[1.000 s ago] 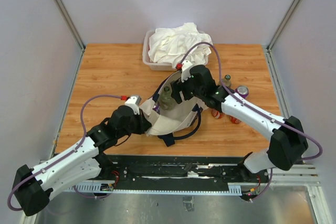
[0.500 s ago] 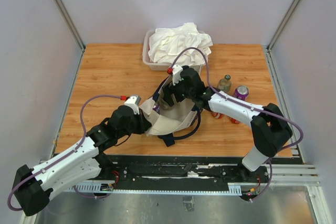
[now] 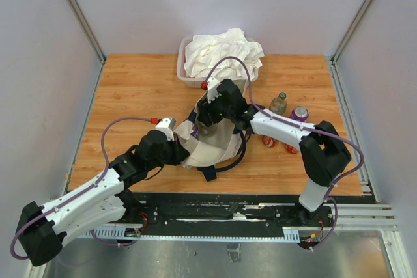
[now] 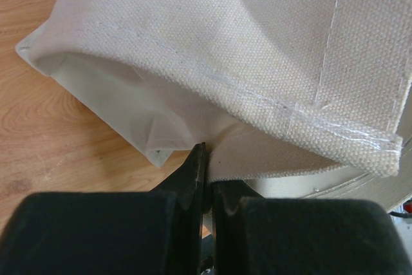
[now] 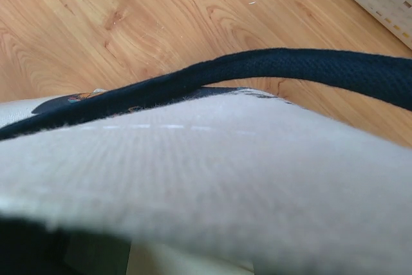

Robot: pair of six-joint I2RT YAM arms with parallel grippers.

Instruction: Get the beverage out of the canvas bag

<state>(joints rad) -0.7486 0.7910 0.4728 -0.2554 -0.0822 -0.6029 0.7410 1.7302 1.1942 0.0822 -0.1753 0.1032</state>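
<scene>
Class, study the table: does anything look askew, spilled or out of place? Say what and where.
The canvas bag lies slumped mid-table, one navy strap trailing toward the near edge. The white cloth heaps above the rim of its tub. Nothing looks spilled or broken.

Wooden table, as we saw it from above

On the wood-grain tabletop we found a beige canvas bag near the front middle and a translucent plastic tub at the far edge. To the right a small bottle and a purple can stood, with red cans lying just in front.
</scene>
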